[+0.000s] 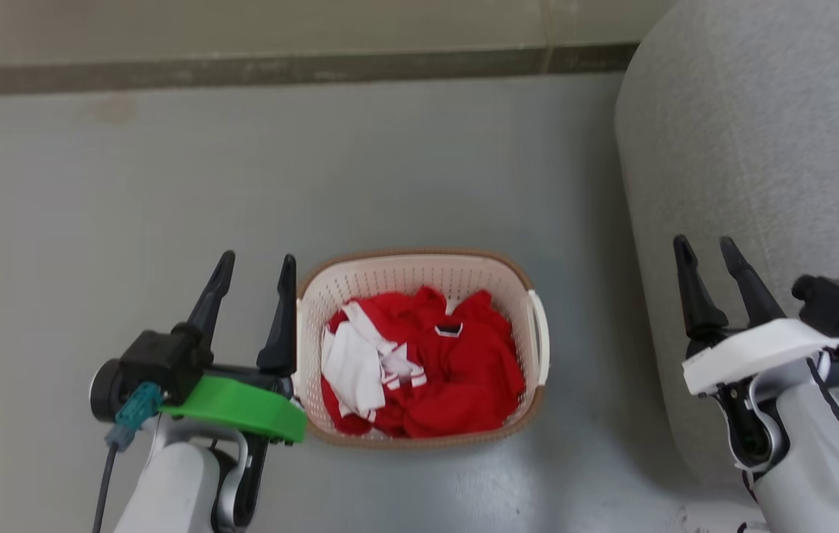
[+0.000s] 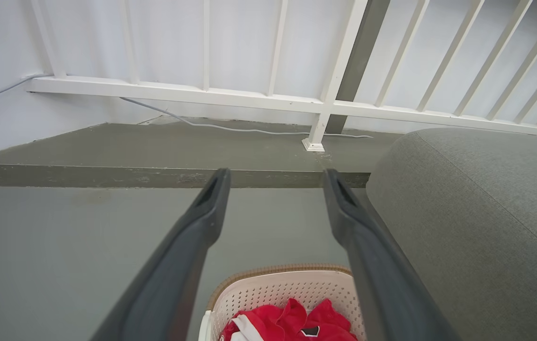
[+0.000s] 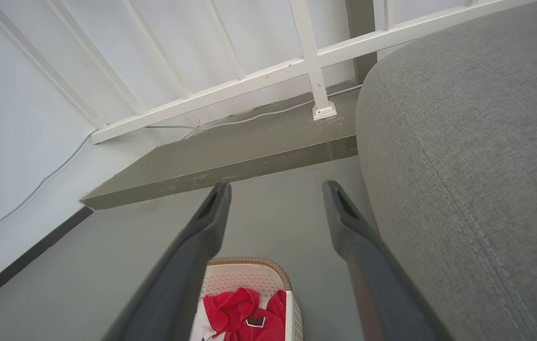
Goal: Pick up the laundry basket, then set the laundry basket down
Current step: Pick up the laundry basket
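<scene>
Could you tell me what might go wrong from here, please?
The right gripper hangs open by the sofa, apart from the laundry basket and its right handle; swinging in, it might brush the sofa. The open left gripper sits beside the basket's left side and could nudge it. A one-sided lift would likely tip the red clothes.

Cream perforated laundry basket [image 1: 419, 277], brown-rimmed, upright on floor; red clothes inside
</scene>
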Controlling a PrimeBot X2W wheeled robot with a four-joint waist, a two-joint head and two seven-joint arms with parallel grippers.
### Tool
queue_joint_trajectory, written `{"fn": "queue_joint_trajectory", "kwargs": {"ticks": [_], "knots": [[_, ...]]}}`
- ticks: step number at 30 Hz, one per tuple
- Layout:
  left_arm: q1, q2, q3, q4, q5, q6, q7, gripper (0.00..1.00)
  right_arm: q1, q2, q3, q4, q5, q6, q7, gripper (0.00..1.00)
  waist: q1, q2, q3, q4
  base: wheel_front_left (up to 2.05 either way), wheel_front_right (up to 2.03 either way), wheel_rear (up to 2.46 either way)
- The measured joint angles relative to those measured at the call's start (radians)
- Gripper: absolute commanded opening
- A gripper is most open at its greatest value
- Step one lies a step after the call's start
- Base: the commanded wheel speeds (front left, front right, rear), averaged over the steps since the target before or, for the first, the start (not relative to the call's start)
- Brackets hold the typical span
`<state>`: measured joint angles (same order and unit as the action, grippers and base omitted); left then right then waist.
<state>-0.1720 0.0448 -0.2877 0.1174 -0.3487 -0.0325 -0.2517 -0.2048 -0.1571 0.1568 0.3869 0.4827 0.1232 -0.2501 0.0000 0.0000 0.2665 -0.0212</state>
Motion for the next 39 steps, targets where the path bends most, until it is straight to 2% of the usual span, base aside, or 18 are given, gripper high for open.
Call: {"fn": "queue_joint_trajectory", "kwargs": {"ticks": [15,39], "knots": [[-0.168,-0.004,-0.050,0.147,-0.065,0.016,0.000,1.00,-0.147,-0.032,0.066,0.126,-0.007,0.000,0.017,1.00,0.0000,0.0000,0.194,0.034,0.00,0.00,0.00],[-0.487,-0.016,-0.176,0.564,-0.254,0.015,0.005,1.00,-0.377,-0.051,0.202,0.321,0.048,0.000,0.137,1.00,0.0001,0.0000,0.507,0.095,0.00,0.00,0.00]]}}
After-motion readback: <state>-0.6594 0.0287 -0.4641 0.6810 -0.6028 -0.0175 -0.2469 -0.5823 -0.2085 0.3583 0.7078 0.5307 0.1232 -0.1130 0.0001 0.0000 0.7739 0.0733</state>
